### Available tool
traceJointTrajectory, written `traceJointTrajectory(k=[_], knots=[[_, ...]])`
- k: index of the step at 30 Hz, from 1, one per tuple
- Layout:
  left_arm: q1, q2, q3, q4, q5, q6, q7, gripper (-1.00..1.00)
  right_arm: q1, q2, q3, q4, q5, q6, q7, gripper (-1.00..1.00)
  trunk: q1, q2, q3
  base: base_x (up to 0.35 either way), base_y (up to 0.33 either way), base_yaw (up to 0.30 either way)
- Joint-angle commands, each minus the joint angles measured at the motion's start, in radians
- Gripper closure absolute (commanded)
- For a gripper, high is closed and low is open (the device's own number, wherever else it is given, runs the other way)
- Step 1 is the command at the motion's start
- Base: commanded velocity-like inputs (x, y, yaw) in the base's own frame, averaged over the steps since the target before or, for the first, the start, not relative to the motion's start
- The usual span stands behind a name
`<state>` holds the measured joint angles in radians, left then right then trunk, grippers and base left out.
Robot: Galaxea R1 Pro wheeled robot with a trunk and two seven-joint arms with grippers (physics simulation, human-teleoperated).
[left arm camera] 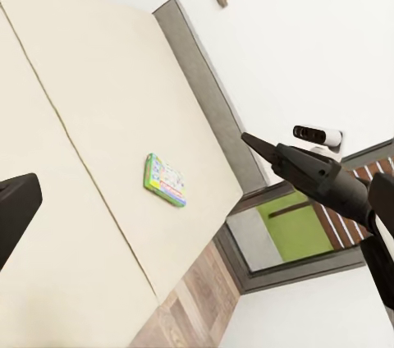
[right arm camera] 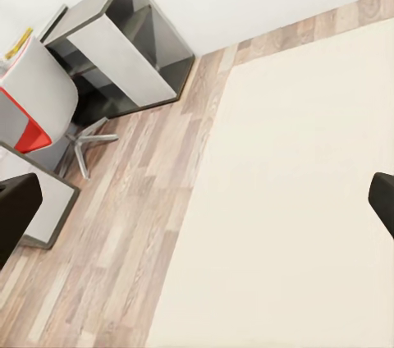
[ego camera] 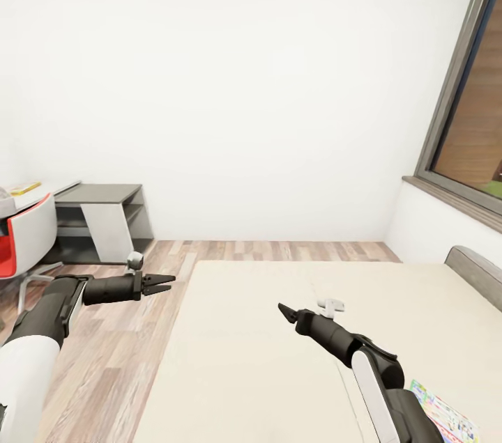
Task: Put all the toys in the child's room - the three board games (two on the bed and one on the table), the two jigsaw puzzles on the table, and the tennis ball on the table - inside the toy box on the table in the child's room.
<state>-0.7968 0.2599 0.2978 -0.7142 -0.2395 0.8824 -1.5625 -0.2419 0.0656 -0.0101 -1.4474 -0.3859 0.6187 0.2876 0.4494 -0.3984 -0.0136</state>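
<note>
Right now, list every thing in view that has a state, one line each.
left gripper: open, empty, over the floor beside the bed.
right gripper: appears open, empty, above the mattress.
board game: lying flat on the bed, untouched.
chair: upright, at the table.

board game [left arm camera: 165, 180]: flat colourful box, green edge, lying flat on the bed [left arm camera: 90, 118] near the grey headboard
table [ego camera: 97, 193]: dark grey side unit, white panel
</note>
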Motion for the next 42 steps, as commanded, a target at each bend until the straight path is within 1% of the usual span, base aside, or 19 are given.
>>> traceJointTrajectory(k=[1, 5, 9, 42], knots=[[-0.001, -0.001, 0.003, -0.001, -0.011, 0.01, -0.008, -1.0, -0.001, 0.0, -0.001, -0.001, -0.004, 0.006, 0.001, -1.0, 0.001, -0.002, -0.002, 0.0, -0.013, 0.029], [-0.001, -0.001, 0.003, -0.001, -0.011, 0.01, -0.008, -1.0, -0.001, 0.0, -0.001, -0.001, -0.004, 0.006, 0.001, -1.0, 0.001, -0.002, -0.002, 0.0, -0.047, 0.012], [-0.001, -0.001, 0.003, -0.001, -0.011, 0.01, -0.008, -1.0, -0.001, 0.0, -0.001, -0.001, -0.004, 0.006, 0.001, -1.0, 0.001, -0.002, -0.002, 0.0, -0.213, 0.002], [-0.001, -0.001, 0.003, -0.001, -0.011, 0.011, -0.008, -1.0, 0.0, 0.0, -0.001, -0.001, -0.004, 0.006, 0.001, -1.0, 0.001, -0.002, -0.002, 0.0, -0.281, 0.0]])
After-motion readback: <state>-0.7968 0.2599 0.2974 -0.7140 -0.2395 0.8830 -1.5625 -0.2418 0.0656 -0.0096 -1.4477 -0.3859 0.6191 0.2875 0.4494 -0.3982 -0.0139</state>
